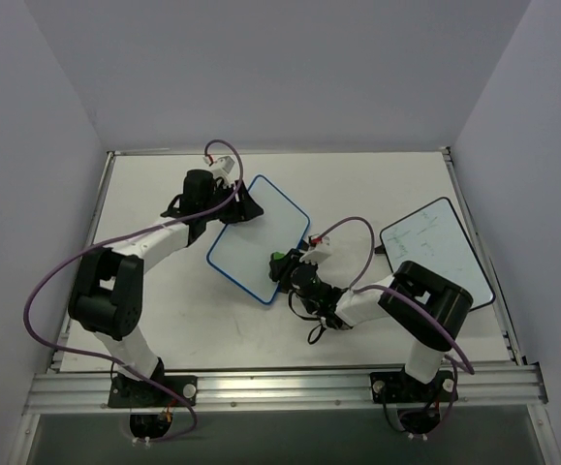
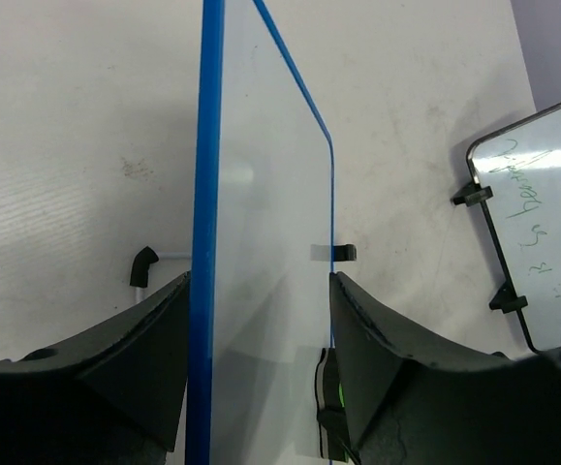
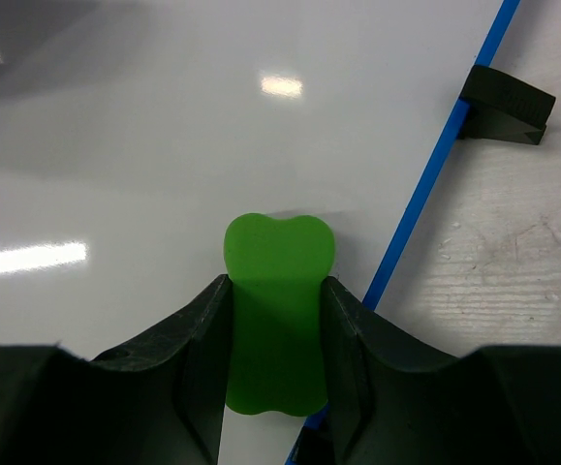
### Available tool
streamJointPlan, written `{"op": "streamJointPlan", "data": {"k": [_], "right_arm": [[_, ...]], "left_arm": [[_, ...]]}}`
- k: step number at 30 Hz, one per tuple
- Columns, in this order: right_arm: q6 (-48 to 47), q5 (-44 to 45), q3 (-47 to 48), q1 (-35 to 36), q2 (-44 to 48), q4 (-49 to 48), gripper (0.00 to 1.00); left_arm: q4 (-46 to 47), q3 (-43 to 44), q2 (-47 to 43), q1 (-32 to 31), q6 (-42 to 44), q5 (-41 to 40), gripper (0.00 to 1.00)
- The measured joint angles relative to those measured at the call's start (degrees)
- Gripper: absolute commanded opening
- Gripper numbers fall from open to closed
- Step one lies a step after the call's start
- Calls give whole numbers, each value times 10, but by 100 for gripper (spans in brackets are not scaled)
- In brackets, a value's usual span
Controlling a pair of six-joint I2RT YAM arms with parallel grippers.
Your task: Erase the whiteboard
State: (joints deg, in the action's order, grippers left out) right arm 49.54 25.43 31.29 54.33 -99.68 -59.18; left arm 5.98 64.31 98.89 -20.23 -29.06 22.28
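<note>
One blue-framed whiteboard (image 1: 251,232) sits on a white table (image 1: 164,291) between pale walls (image 1: 261,77)

Second board (image 1: 436,254), black-framed with green scribbles, lying flat at the right of the white tabletop (image 1: 358,184).

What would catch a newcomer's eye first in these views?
The bright green eraser pinched in the right hand, resting on the blue-framed board in the centre, by its near right edge. Next, the left hand, open, straddling that board's far edge. A second, black-framed board with scribbles lies off to the right.
</note>
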Motion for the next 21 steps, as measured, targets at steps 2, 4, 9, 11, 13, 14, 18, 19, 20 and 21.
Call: {"op": "streamJointPlan", "data": {"k": [2, 4, 9, 11, 13, 14, 18, 19, 20, 21], "right_arm": [[-1, 0, 3, 0, 1, 8, 0], [-2, -2, 7, 0, 3, 16, 0], [-3, -4, 16, 0, 7, 37, 0], [-4, -5, 18, 0, 8, 43, 0], [-4, -5, 19, 0, 8, 45, 0], [-4, -5, 19, 0, 8, 46, 0], [-4, -5, 20, 0, 8, 48, 0], [-4, -6, 21, 0, 8, 48, 0], [-4, -6, 21, 0, 8, 48, 0], [-4, -6, 21, 0, 8, 49, 0]], "left_arm": [[-15, -3, -6, 0, 0, -17, 65], [-28, -6, -14, 0, 0, -29, 66], [-54, -9, -30, 1, 0, -48, 67], [-59, -9, -36, 2, 0, -52, 67], [-59, -9, -40, 2, 0, -54, 68], [-59, -9, -42, 2, 0, -54, 68], [-74, -9, -52, 4, 1, -70, 68], [-80, -9, -56, 4, 2, -76, 68], [-86, -9, -60, 5, 2, -85, 68], [-93, -9, -64, 5, 2, -95, 68]]}}
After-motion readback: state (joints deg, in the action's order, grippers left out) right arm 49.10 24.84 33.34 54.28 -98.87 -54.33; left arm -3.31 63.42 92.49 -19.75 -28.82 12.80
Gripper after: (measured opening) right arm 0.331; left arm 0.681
